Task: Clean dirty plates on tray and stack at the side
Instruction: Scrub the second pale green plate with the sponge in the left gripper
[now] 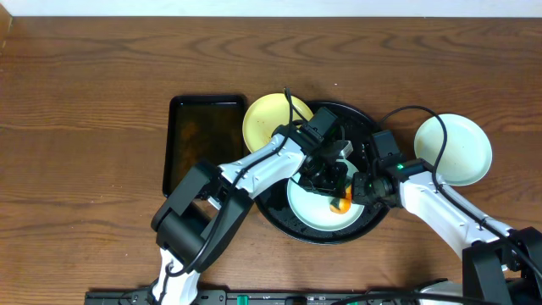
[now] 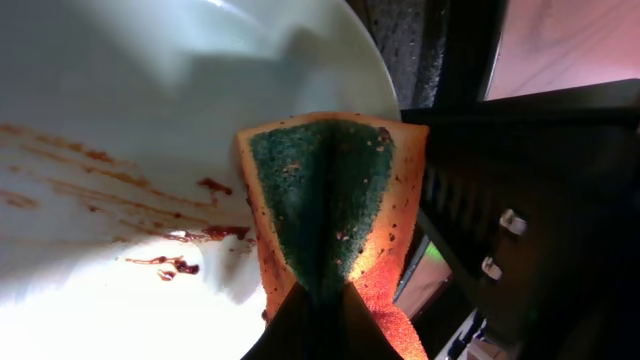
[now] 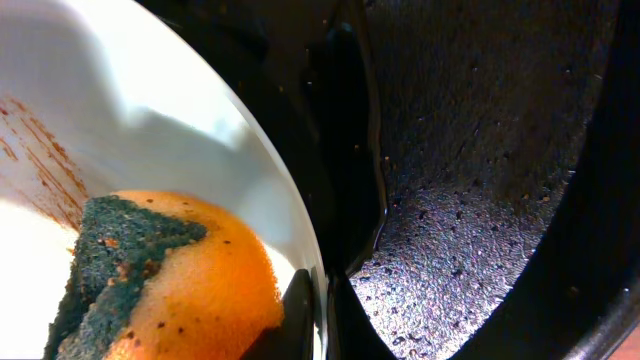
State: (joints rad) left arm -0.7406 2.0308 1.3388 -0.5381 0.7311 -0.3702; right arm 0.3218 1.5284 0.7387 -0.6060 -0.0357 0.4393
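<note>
A pale mint-white plate point(image 1: 309, 207) with brown smears lies on the round black tray point(image 1: 326, 239). My left gripper point(image 1: 334, 191) is shut on a folded orange sponge with a green scrub face point(image 1: 340, 204), which presses on the plate near its right rim. In the left wrist view the sponge point(image 2: 325, 200) sits beside the smears on the plate point(image 2: 120, 200), held by the jaws point(image 2: 322, 305). My right gripper point(image 1: 366, 191) is shut on the plate's rim point(image 3: 300, 240), jaws point(image 3: 322, 320) either side of it. A pale yellow plate point(image 1: 267, 119) overlaps the tray's left edge. Another mint-white plate point(image 1: 453, 148) lies on the table at right.
A rectangular black tray point(image 1: 203, 140) lies on the table left of the yellow plate. The round tray's wet speckled floor point(image 3: 470, 200) shows right of the held plate. Both arms cross over the round tray.
</note>
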